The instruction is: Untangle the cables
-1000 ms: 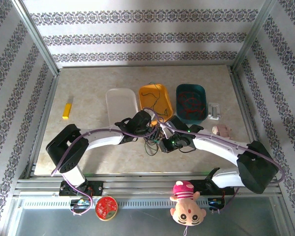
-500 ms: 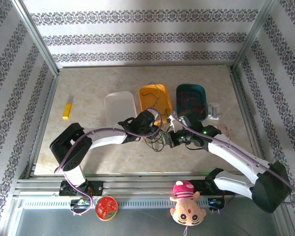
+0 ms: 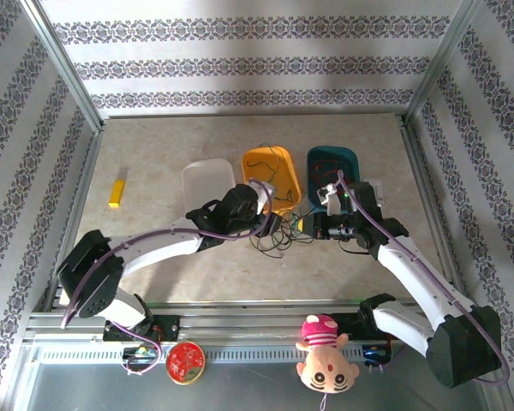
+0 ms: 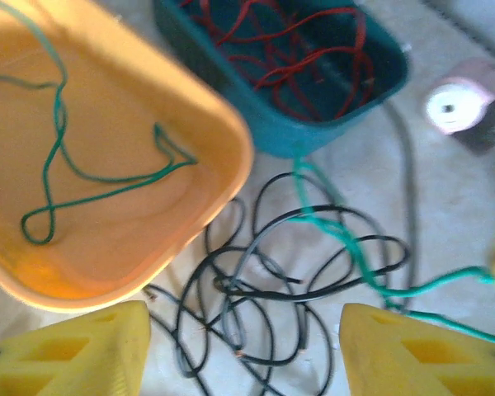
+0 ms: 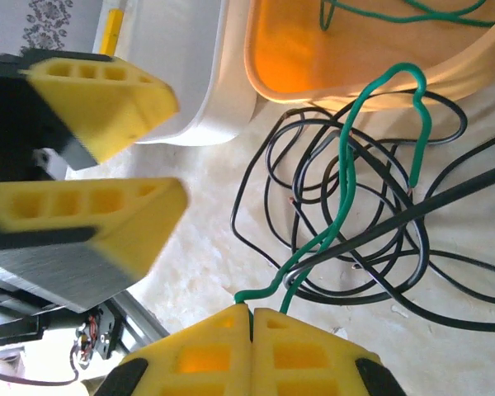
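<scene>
A tangle of thin black cables lies on the table in front of the orange bin. My right gripper is shut on a green cable that rises out of the black loops; in the top view this gripper sits right of the tangle. My left gripper hangs open over the black cables, nothing between its yellow fingers; from above it is just left of the tangle. The green cable runs off to the right.
The orange bin holds a loose green cable. Red cables lie in the teal bin. A white bin stands left of the orange one. A yellow block lies far left. A pink-white roll sits right of the teal bin.
My right gripper has drawn back to the right with the green cable pinched in it. The left arm has risen, and its gripper has stayed over the black tangle.
</scene>
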### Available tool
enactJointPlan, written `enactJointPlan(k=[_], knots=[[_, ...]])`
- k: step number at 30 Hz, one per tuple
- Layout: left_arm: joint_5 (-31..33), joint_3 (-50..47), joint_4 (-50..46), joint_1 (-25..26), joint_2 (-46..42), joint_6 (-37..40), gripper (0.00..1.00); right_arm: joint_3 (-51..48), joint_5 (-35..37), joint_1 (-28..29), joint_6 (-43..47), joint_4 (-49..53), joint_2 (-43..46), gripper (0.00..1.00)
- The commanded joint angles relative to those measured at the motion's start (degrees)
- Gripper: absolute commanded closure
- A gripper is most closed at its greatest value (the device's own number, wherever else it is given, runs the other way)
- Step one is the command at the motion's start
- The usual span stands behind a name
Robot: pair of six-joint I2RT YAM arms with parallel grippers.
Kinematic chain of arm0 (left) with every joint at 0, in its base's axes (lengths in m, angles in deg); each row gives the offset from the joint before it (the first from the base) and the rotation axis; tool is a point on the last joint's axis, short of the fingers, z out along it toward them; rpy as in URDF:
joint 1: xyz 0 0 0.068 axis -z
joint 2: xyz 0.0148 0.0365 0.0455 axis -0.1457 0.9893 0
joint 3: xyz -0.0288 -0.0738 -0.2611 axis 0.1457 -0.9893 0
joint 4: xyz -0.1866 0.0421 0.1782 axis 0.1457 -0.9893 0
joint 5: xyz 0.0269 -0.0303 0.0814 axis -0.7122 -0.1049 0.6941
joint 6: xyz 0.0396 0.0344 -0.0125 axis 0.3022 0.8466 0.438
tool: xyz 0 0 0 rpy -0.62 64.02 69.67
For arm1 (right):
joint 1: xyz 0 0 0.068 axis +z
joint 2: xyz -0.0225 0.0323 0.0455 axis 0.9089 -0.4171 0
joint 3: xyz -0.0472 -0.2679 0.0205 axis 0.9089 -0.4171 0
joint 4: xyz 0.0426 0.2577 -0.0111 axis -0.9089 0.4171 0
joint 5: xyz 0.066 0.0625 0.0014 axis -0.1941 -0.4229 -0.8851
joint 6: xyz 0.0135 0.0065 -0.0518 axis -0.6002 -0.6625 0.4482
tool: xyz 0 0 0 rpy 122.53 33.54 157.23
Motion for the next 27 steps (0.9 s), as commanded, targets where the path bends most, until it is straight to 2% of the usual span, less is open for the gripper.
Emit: enactJointPlan(k=[1,6,12,21,27], knots=[[-9.4,-0.8,2.5,0.7,-0.7,2.1,0.36,-0.6,-3.1,-0.5,-1.3,-1.9,-1.2,1.00],[-17.0,0.0,4.4,0.7,3.2,0.8,0.37,0.1,-4.3,-1.1,-2.7,-3.3,-2.3,1.00],[-21.4,-0.6,6.4,0.7,5.9,0.3,0.37,-0.3,-7.0,-2.7,-6.9,-7.3,-3.7,1.00],[-22.0,-0.8,10.4,0.7,9.2,-0.9,0.39,-0.6,-8.9,-3.4,-9.7,-10.0,-5.3,1.00],[-20.4,-1.0,15.7,0.7,12.2,-2.7,0.52,-1.5,-10.3,-4.0,-12.8,-12.7,-4.3,1.00]])
